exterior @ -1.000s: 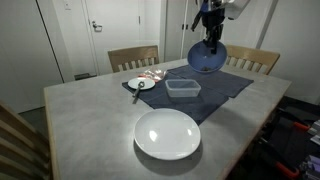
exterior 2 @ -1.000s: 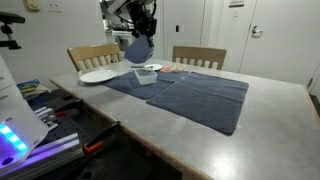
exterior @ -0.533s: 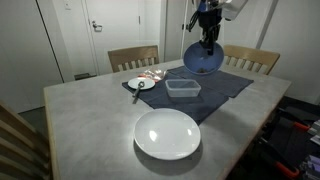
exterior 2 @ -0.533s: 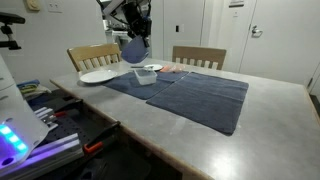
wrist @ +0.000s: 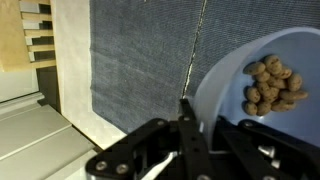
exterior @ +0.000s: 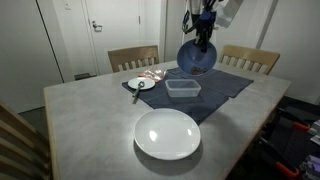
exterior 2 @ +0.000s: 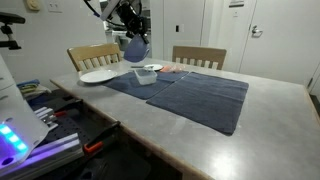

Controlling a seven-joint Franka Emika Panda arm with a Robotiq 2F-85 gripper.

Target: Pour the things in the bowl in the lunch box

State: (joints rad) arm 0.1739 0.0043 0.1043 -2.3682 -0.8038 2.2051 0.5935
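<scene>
With tool (exterior: 203, 41) clamped on bowl (exterior: 196, 58) rim, holding it tilted, pieces (wrist: 270, 85) inside; pouring step; next needs lowering over lunch box (exterior: 182, 88) below, tipping further.

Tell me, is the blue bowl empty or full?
Not empty: the wrist view shows a small pile of brown pieces lying inside the bowl, gathered at one side.

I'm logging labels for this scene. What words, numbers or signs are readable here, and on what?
None can be read.
The white sign at the back of the room: too small and blurred to read.
The bowl, lunch box and plate: no print shows.
</scene>
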